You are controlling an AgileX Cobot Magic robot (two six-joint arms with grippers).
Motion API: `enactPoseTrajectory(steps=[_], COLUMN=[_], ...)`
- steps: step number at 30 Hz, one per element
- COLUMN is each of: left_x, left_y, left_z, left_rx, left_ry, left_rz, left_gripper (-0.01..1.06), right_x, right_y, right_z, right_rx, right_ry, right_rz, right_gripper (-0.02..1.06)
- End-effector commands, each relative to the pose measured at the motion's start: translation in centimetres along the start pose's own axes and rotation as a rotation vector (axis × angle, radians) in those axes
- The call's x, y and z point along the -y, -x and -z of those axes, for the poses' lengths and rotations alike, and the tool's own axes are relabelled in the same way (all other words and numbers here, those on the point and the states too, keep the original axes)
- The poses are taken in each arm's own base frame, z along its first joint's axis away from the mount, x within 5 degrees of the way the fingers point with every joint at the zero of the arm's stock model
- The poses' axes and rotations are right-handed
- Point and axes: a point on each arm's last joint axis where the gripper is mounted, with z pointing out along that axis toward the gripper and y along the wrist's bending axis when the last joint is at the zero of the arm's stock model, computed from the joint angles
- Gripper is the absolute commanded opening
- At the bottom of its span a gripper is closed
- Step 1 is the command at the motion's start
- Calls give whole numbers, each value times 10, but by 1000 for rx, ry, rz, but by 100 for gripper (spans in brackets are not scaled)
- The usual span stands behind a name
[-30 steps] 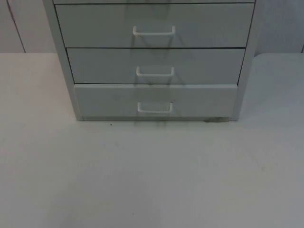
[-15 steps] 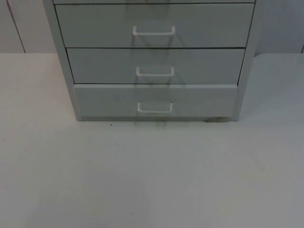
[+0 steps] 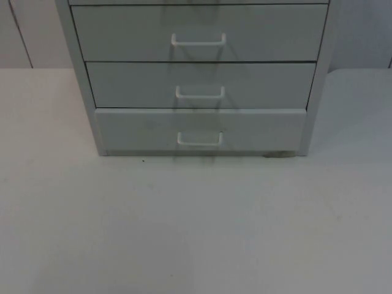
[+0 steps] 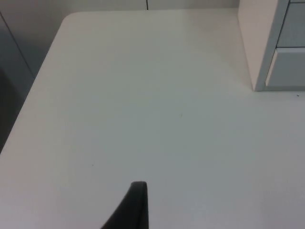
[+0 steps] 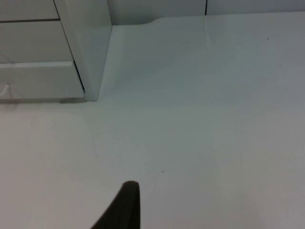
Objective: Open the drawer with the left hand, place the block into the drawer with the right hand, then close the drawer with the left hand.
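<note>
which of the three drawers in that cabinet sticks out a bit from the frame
The bottom drawer: its front stands slightly proud of the cabinet frame, while the middle drawer and top drawer sit recessed inside it.

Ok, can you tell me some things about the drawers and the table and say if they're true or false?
1. The cabinet stands on the white table. True.
2. The bottom drawer is pulled wide open. False: it sits only slightly forward, nearly shut.
3. Each of the three visible drawers has a white handle. True.
4. A pincer grips the middle drawer's handle. False: nothing touches the middle drawer.
5. The cabinet is red. False: it is light grey.
</note>
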Motion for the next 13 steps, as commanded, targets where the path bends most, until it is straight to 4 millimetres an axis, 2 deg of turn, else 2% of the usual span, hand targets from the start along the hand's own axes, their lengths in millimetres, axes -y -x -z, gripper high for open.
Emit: enactPoseTrajectory(steps=[1, 13], left_x=[0, 0], left_y=[0, 0], left_z=[0, 0], left_rx=[9, 9], left_ry=[1, 1], left_rz=[4, 4], left_gripper=[105, 105], right_x=[0, 0], right_y=[-1, -1], right_z=[-1, -1], right_rx=[1, 0], right_ry=[-6, 44], right_rz=[-2, 24], right_gripper=[105, 105])
